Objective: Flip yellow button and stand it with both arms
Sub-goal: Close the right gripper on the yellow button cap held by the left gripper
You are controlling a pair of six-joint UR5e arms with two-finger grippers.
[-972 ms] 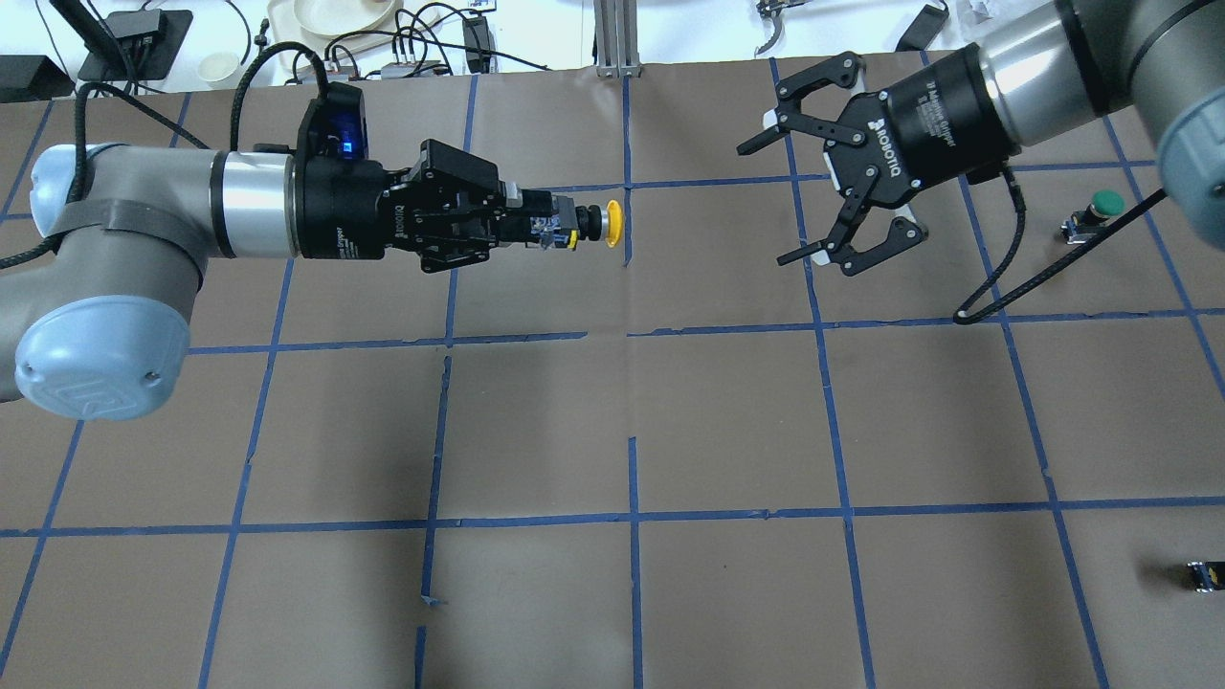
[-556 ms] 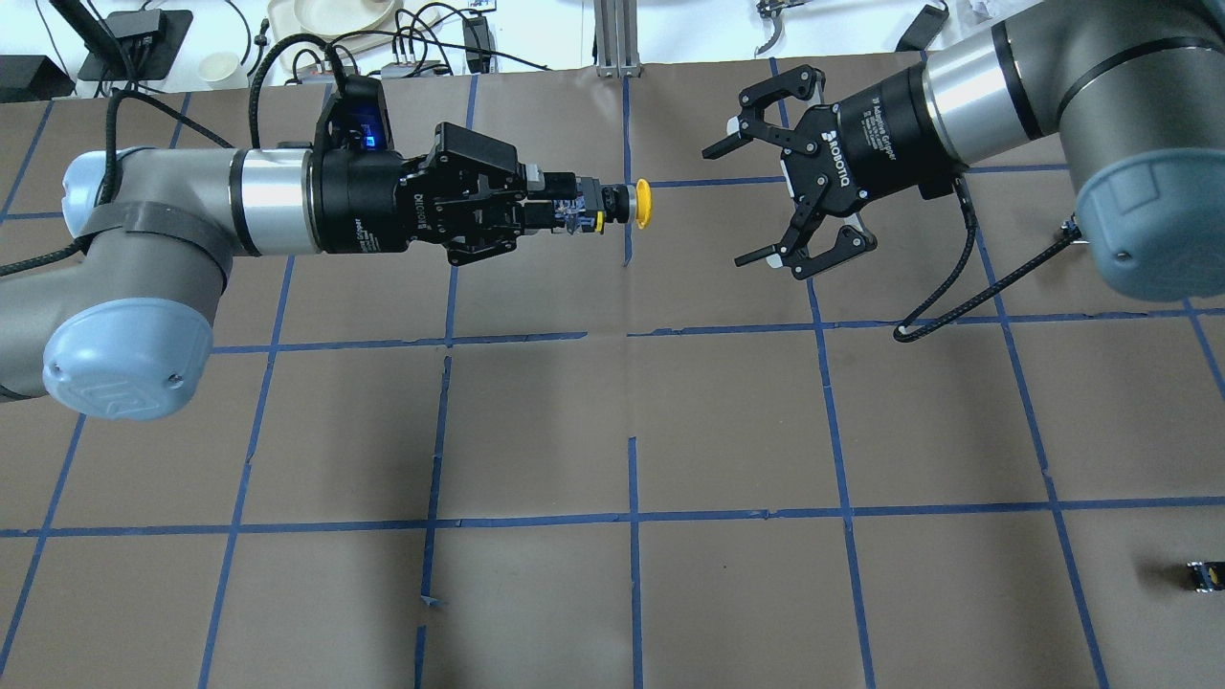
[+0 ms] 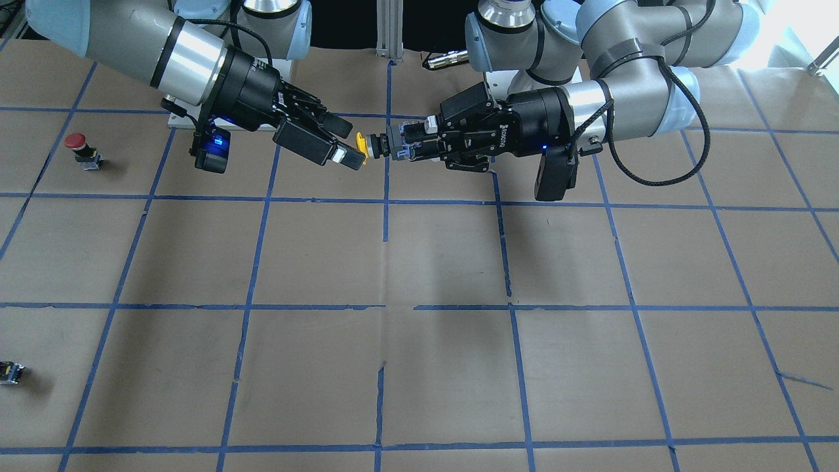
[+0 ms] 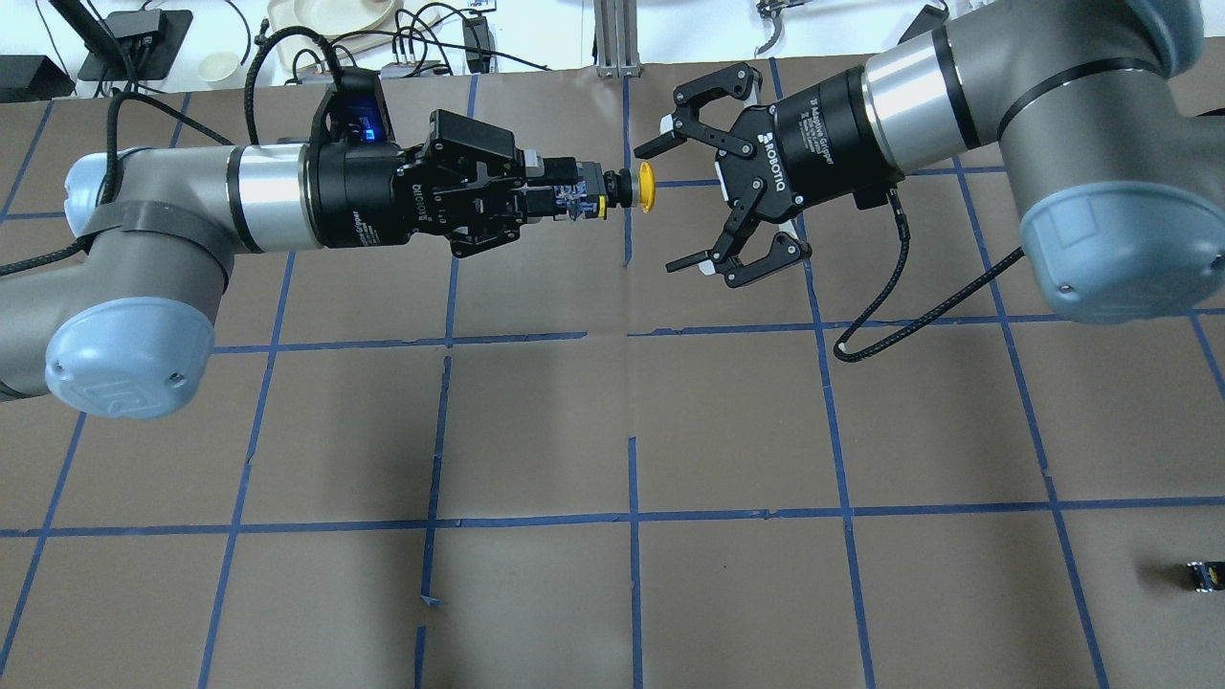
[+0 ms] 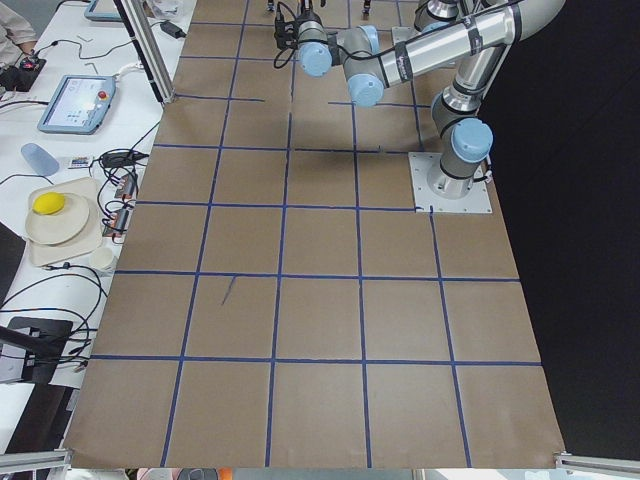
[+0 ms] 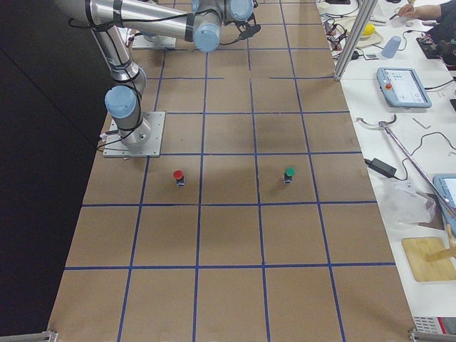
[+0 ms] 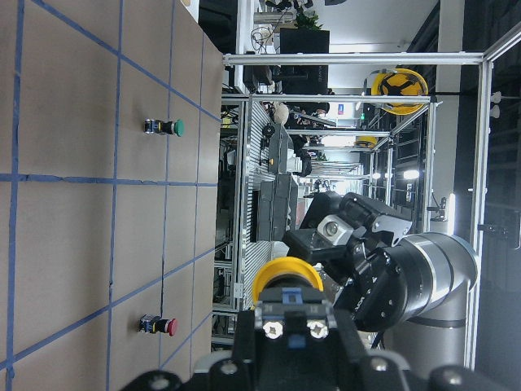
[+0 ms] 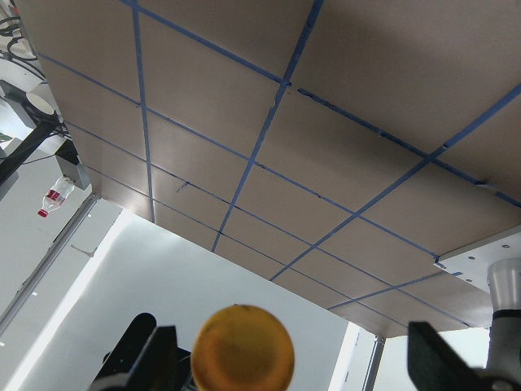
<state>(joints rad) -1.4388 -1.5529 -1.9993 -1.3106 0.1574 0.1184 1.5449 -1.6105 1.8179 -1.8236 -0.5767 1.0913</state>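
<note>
The yellow button (image 4: 647, 186) is held level above the table, its yellow cap pointing at my right gripper. My left gripper (image 4: 577, 196) is shut on the button's black body and metal base. My right gripper (image 4: 654, 209) is open, its fingertips on either side of the cap and apart from it. In the front-facing view the cap (image 3: 360, 144) sits at the right gripper's (image 3: 354, 143) fingertips, with the left gripper (image 3: 409, 144) behind it. The right wrist view shows the cap (image 8: 242, 346) between its two fingers (image 8: 155, 352). The left wrist view shows the cap (image 7: 286, 273) from behind.
A red-capped button (image 3: 77, 145) stands on the table on the robot's right side, and a green-capped one (image 6: 289, 173) farther out. Brown paper with a blue tape grid covers the table (image 4: 632, 421).
My right gripper has swung left, still open, until its fingertips flank the yellow cap. My left gripper has carried the button a little right and up.
</note>
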